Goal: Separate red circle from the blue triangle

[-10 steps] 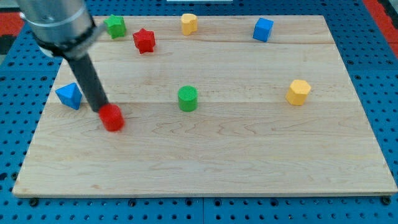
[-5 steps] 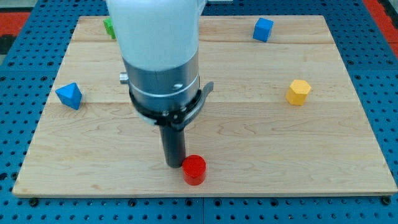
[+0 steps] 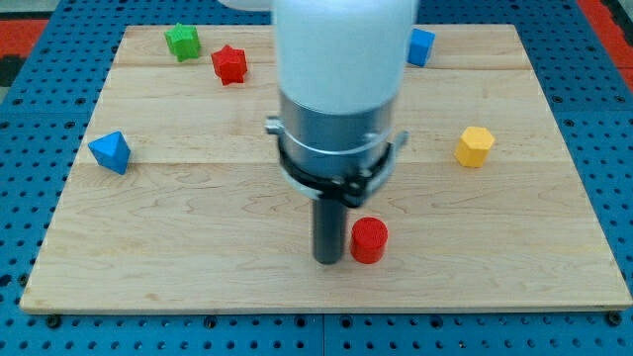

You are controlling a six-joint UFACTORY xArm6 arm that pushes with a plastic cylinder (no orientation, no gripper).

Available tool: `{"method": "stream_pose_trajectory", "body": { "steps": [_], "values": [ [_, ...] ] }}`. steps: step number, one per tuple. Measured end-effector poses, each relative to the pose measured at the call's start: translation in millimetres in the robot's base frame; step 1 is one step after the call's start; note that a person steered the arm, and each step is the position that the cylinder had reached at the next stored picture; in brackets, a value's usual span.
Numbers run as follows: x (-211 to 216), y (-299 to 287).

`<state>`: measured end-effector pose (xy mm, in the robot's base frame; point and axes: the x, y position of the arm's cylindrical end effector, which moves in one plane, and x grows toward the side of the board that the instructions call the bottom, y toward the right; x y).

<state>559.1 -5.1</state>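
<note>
The red circle [image 3: 369, 239] stands near the view's bottom, a little right of centre on the wooden board [image 3: 178, 247]. My tip [image 3: 327, 260] is just to its left, touching or almost touching it. The blue triangle [image 3: 109, 151] lies far off at the view's left edge of the board. The arm's wide body hides the middle of the board behind the rod.
A green block [image 3: 182, 42] and a red star [image 3: 229, 63] sit at the view's top left. A blue cube [image 3: 421, 45] shows partly behind the arm at the top. A yellow block [image 3: 475, 145] sits at the right.
The red circle has slid from beside the blue triangle down and to the right across the board. My tip has followed it rightward, staying at its left.
</note>
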Motion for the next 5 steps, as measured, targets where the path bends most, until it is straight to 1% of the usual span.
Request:
{"method": "stream_pose_trajectory", "body": {
  "steps": [1, 2, 3, 5],
  "values": [
    [-21, 50],
    [-44, 64],
    [-29, 75],
    [-21, 163]
  ]
}}
